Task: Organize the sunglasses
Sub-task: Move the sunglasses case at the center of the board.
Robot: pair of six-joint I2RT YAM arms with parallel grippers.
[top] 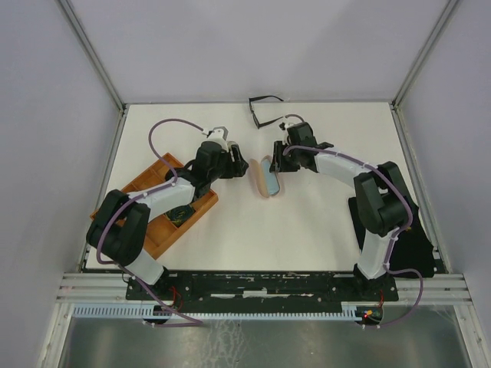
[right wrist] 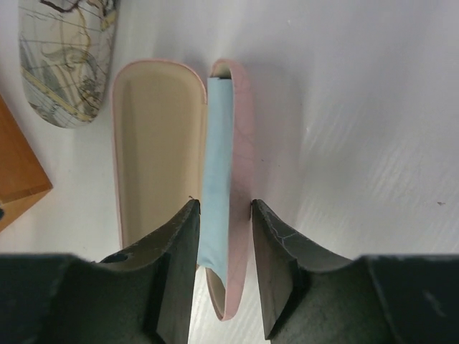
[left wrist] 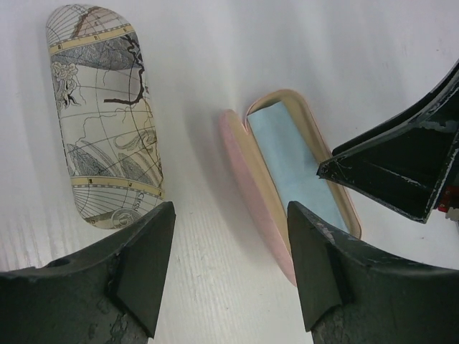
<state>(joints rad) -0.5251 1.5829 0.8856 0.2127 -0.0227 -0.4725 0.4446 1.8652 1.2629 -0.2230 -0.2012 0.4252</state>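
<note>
A thin black-framed pair of sunglasses (top: 265,110) lies unfolded at the table's back edge, apart from both arms. Dark bundles rest in the orange tray (top: 157,178). An open pink case (top: 266,178) sits mid-table between the grippers, with a light-blue cloth (right wrist: 217,172) in one half. My right gripper (right wrist: 224,208) straddles that half, one finger on the cloth, the other against the pink shell (right wrist: 242,143). My left gripper (left wrist: 229,215) hangs open over bare table, beside the case's other half (left wrist: 251,179).
A map-patterned case (left wrist: 104,115) lies closed just left of the pink one. The orange tray's corner (right wrist: 18,172) is close by it. A black mat (top: 403,234) lies at the table's right edge, under the right arm.
</note>
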